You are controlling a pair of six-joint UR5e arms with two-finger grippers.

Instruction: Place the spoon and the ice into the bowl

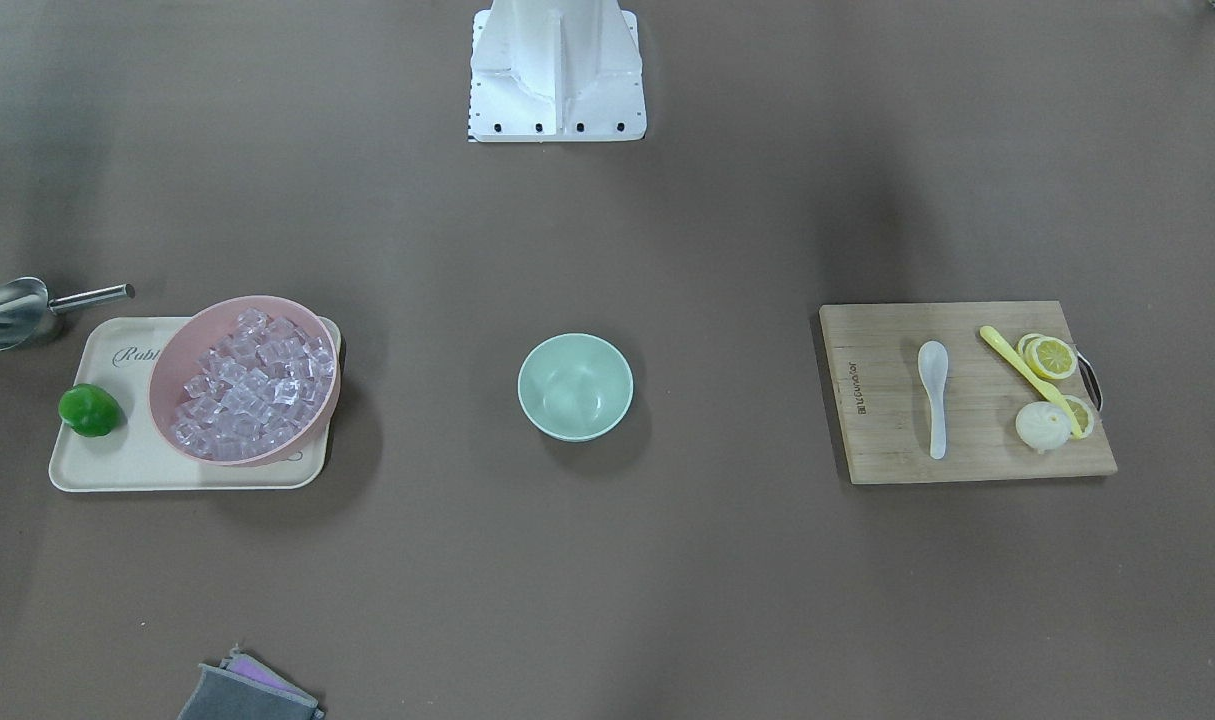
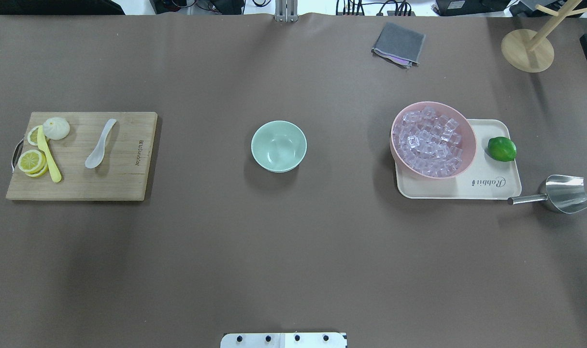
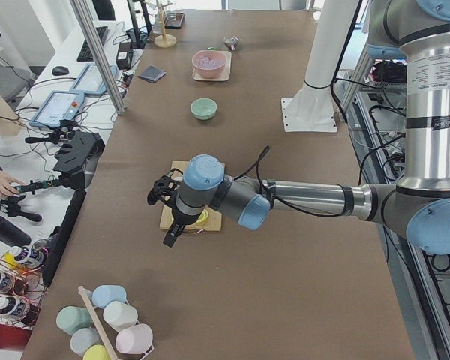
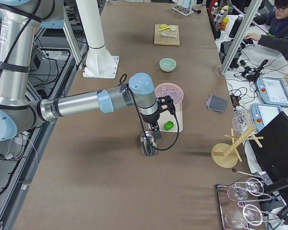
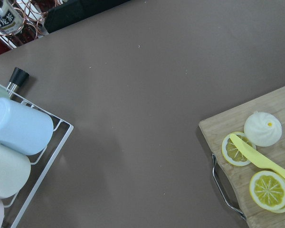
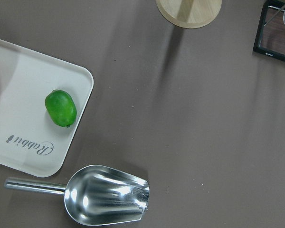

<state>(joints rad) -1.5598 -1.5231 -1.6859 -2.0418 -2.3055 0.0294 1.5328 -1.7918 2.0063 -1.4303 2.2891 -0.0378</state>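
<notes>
the spoon (image 2: 100,144) is lying well left of the bowl (image 2: 279,146) on a cutting board (image 2: 80,188) beside a yellow knife (image 2: 49,157), the ice (image 2: 426,140) is sitting in a pink bowl (image 2: 394,147) well to its right, and the left gripper (image 3: 169,237) and right gripper (image 4: 153,130) are hovering farther out, their opening impossible to tell.

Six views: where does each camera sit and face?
Front-facing: across table, down on bowl; base at top.
Overhead: above table, down on same bowl; base at bottom.
Exterior left: table end; left arm near, by board.
Exterior right: opposite end; right arm near, by scoop.
Left wrist: down on board's end; no body.
Right wrist: down on scoop, tray; no body.
</notes>
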